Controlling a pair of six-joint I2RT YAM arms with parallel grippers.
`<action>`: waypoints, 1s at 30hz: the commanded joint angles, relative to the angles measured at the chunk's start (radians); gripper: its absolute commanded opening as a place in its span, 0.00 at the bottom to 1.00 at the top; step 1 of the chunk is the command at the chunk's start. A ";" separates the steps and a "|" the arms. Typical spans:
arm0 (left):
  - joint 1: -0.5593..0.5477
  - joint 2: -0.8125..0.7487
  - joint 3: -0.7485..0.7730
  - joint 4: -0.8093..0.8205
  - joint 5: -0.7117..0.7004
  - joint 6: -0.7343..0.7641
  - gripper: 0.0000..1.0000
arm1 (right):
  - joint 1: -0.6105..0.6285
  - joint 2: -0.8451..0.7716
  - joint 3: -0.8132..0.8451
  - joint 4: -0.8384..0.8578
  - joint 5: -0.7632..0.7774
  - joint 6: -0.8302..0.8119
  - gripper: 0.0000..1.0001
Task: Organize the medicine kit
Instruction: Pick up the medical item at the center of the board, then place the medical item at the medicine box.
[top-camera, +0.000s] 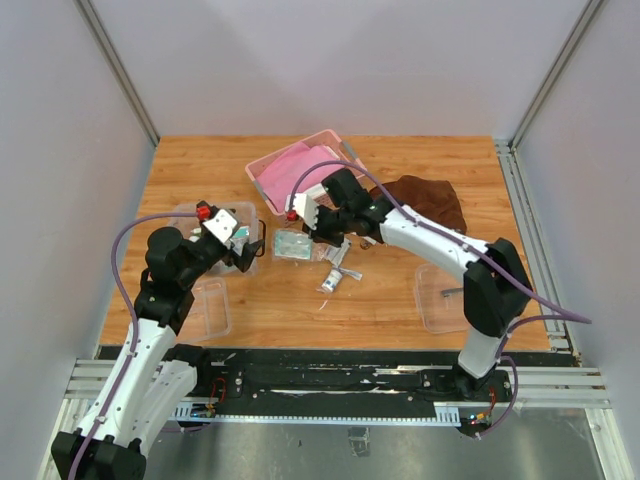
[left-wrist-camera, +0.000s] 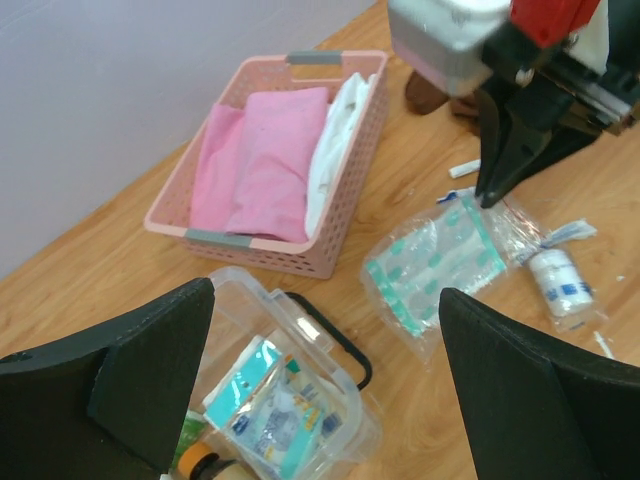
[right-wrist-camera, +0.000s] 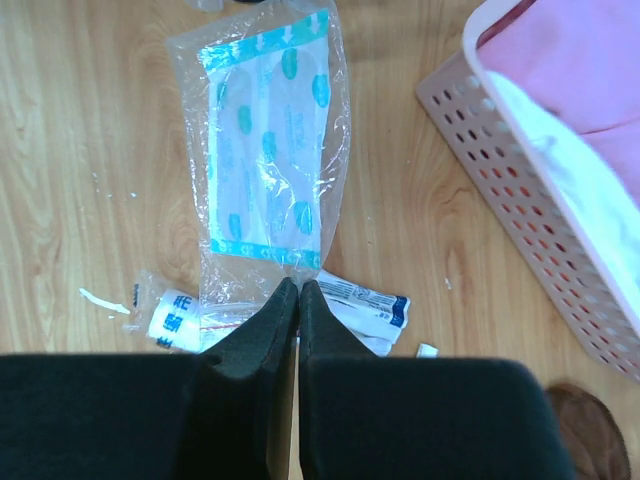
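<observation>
The medicine kit's clear box (top-camera: 192, 218) stands at the left, with packets and a small bottle inside (left-wrist-camera: 268, 410) and a dark handle (left-wrist-camera: 345, 345) on its right. My left gripper (left-wrist-camera: 322, 300) hangs open just above it, holding nothing. A clear packet with teal-printed dressings (right-wrist-camera: 270, 150) lies on the wood to the right of the box, in front of the basket (top-camera: 292, 244). My right gripper (right-wrist-camera: 298, 285) is shut on that packet's near edge, fingertips pressed together (top-camera: 310, 226). A wrapped bandage roll (right-wrist-camera: 172, 322) and a white sachet (right-wrist-camera: 365, 298) lie beside the fingertips.
A pink slatted basket (top-camera: 262, 172) with pink and white cloth stands at the back centre. A brown cloth (top-camera: 425, 200) lies to its right. A clear divided tray (top-camera: 210, 305) sits near the left arm, and another clear piece (top-camera: 440, 295) near the right arm.
</observation>
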 joint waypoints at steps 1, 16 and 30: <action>0.008 0.007 0.027 -0.016 0.161 -0.046 0.99 | 0.002 -0.099 -0.046 -0.016 -0.019 -0.041 0.00; 0.007 0.163 0.133 -0.128 0.584 -0.095 0.92 | 0.074 -0.412 -0.233 -0.035 -0.082 -0.138 0.01; -0.047 0.236 0.109 -0.125 0.688 -0.173 0.58 | 0.175 -0.454 -0.266 0.016 0.048 -0.103 0.00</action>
